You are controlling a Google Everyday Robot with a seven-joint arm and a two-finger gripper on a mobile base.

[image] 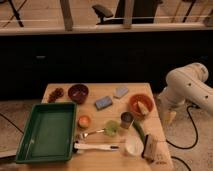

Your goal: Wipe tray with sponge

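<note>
The large dark-green tray (47,131) lies on the left part of the wooden table (100,159), with nothing in it. The medium-blue sponge (103,102) rests flat on the table to the right of the tray's far corner, untouched. My white arm (187,85) hangs beyond the table's right edge. Its gripper (169,117) points down beside that edge, well away from sponge and tray, open and holding nothing.
A paler grey-blue pad (120,92) lies behind the sponge. Also on the table are a dark red bowl (78,92), an orange bowl (140,104), a small orange fruit (84,121), a can (127,119), a spoon (90,133), a white-handled tool (95,147) and a bag (150,147).
</note>
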